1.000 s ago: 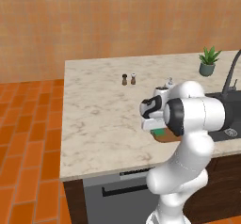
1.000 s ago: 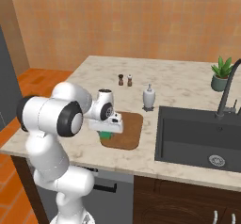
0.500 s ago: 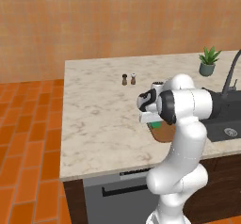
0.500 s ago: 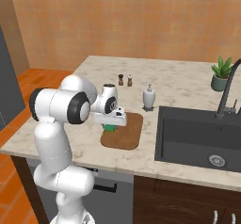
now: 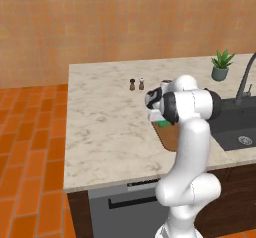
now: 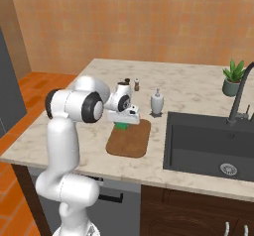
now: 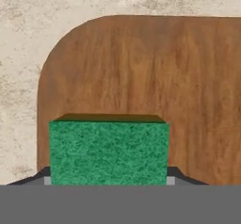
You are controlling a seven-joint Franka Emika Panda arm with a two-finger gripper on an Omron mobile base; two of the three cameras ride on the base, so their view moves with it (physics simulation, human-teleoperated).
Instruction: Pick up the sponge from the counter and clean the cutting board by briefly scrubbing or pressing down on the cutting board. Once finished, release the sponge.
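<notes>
Jaws clamping sponge (image 7: 108,151) over cutting board (image 7: 188,86)

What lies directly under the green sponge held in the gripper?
Under the sponge lies the brown cutting board, near one rounded corner, with the marble counter beyond it. The sponge itself covers the board beneath it, so contact cannot be judged.

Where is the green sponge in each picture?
Left base view: the sponge peeks out under the arm, at the cutting board's far end.
Right base view: sponge under the gripper, on the board's far left corner.
Hand view: sponge bottom centre, between the jaws.
Shared landmark: the cutting board.
</notes>
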